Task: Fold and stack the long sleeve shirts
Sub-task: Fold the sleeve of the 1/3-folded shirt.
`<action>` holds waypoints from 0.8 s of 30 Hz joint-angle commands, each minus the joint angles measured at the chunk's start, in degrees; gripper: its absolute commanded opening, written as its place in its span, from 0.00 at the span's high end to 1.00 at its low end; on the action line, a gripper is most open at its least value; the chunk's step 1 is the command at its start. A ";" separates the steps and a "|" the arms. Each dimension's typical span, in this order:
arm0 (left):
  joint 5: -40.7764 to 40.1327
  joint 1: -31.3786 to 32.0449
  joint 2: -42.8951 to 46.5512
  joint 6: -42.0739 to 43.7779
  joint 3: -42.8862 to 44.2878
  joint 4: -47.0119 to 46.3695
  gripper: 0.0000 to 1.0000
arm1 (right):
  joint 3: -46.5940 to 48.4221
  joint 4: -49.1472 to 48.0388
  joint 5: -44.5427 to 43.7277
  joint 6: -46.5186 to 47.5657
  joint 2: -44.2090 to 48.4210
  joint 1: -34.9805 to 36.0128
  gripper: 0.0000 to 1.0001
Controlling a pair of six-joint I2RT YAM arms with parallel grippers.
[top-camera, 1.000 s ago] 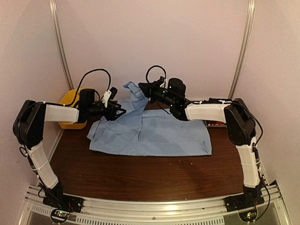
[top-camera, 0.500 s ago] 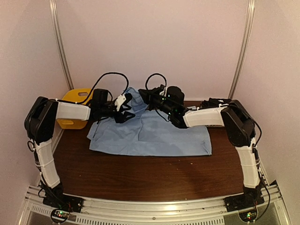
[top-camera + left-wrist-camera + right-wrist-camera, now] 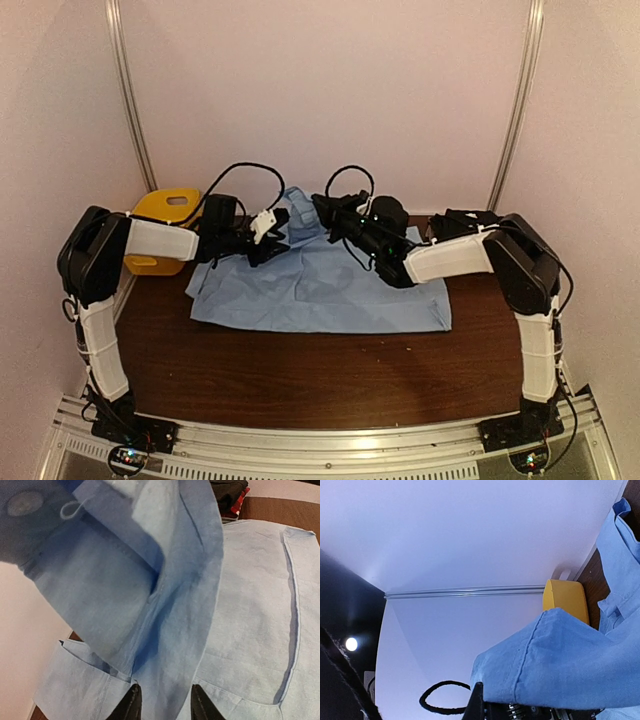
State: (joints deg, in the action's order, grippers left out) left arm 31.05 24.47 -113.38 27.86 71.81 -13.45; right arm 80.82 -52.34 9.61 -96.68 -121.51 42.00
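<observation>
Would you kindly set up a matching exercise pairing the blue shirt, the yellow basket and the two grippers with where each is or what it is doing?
1 light blue shirt
2 yellow basket
3 left gripper
4 right gripper

A shut on a raised shirt edge
B far left corner
C spread flat in the middle
D jaws apart beside a shirt fold

Pairs: 1-C, 2-B, 3-D, 4-A.

Overhead, two close wrist views; shirt [image 3: 330, 290] shared

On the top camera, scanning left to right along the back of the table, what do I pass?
Yellow basket → left gripper → right gripper → dark clothes with red edging. The light blue shirt spans the middle, so it's left out.
</observation>
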 commanded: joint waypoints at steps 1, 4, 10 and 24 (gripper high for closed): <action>-2.77 0.49 -0.62 2.86 -2.53 -3.78 0.65 | -6.34 -7.71 -6.40 -1.39 5.78 0.91 1.00; -3.81 0.81 -0.71 4.28 -3.46 -3.65 0.63 | -10.63 -9.63 -8.66 -1.40 8.44 1.89 1.00; -1.62 1.63 0.70 5.37 -6.09 -0.99 0.60 | -20.91 -13.87 -15.62 -2.30 13.05 4.57 1.00; 2.52 2.16 8.83 2.32 -15.02 -2.67 0.57 | -43.49 -18.86 -23.84 -2.80 22.06 8.42 0.67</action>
State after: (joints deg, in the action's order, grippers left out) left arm 31.51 26.37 -108.12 31.59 58.35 -12.40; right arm 39.48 -69.21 -11.46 -100.92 -103.55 49.89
